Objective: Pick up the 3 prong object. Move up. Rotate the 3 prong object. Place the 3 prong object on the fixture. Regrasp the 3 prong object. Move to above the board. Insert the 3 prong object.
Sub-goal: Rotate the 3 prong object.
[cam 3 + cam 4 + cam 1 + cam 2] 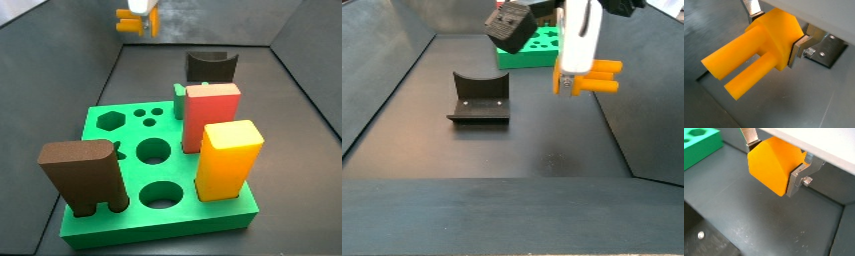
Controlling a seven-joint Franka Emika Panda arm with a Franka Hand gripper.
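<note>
Small yellow-orange plastic 3 prong object [761,47]: a flat-faced, many-sided head, from which thick round prongs run out side by side; two prongs show plainly in a wrist view, a third cannot be made out; in a wrist view [774,168] only the many-sided head shows, the prongs hidden behind it; held in the air, well above the dark floor, prongs level in a side view [593,77]; small and blurred in a side view [131,21], near the far wall.

Gripper [776,31]: two flat silver fingers [799,49] closed against opposite faces of the head, gripping it; one finger is cut off by the frame edge; seen also in [776,162] and [572,72].

Very dark brown fixture [478,98] with a curved notch on top: on the floor, well apart from the piece; seen also in [210,66], behind the board.

Thick green board [134,125] with round and hexagonal holes: carries a red block [210,112], a tall yellow-orange block [229,157] and a brown legged block [83,175]; largely hidden behind the arm in [533,45]; only a corner shows in [699,145].
</note>
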